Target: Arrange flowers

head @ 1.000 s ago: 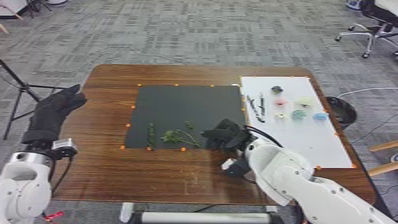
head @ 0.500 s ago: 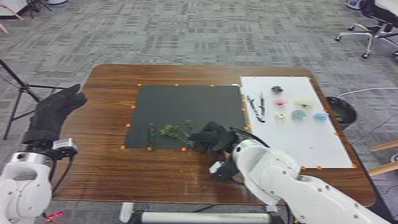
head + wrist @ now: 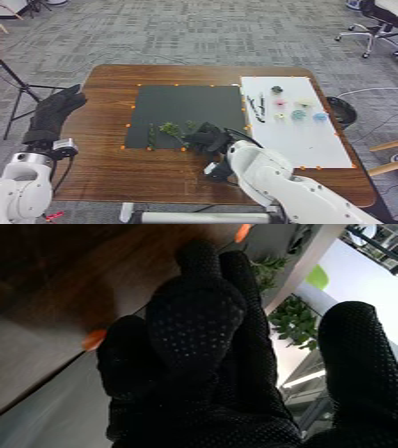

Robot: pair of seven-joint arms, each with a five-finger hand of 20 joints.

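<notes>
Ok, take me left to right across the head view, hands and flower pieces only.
Left hand, thin green stem, leafy green sprig, right hand, teal flower, blue flower.

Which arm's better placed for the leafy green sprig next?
Right, likely: the right hand is at the black mat, close beside the sprig; the left hand is out by the table's left edge.

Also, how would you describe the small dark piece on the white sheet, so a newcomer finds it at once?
On the brown table, look to the white sheet on the right. Near its far edge lies the dark piece, just beyond the pink flower. It is roundish and nearly black; the other flowers are pastel, the black brush strokes long.
</notes>
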